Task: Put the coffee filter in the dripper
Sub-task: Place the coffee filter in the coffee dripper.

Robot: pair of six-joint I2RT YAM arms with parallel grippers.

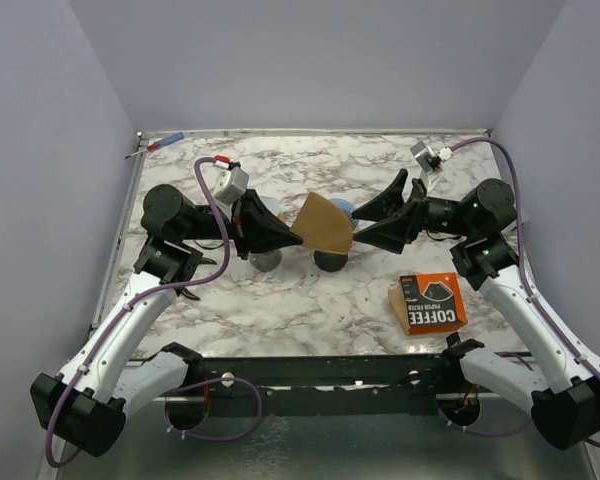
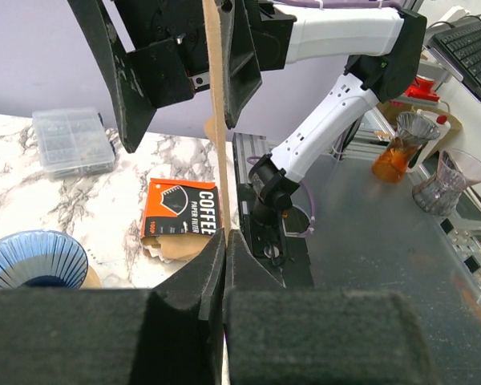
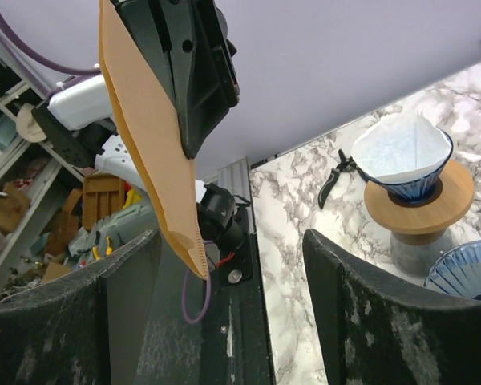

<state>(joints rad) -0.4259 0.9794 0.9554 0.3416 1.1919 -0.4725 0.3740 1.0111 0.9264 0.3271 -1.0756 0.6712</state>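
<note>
My left gripper (image 1: 296,237) is shut on a brown paper coffee filter (image 1: 325,222) and holds it upright above the middle of the table. In the left wrist view the coffee filter (image 2: 216,120) shows edge-on, rising from the closed left gripper (image 2: 224,241). My right gripper (image 1: 356,227) is open, its two fingers either side of the filter's free edge without touching it. In the right wrist view the filter (image 3: 148,136) hangs just inside the left finger of the right gripper (image 3: 231,241). A blue ribbed dripper (image 2: 32,261) sits below, partly hidden (image 1: 342,208).
A second dripper (image 3: 405,160) with a white filter in it stands on a wooden ring and grey base under the left arm. An orange coffee filter box (image 1: 432,302) lies at the front right. A screwdriver (image 1: 165,143) lies at the back left corner.
</note>
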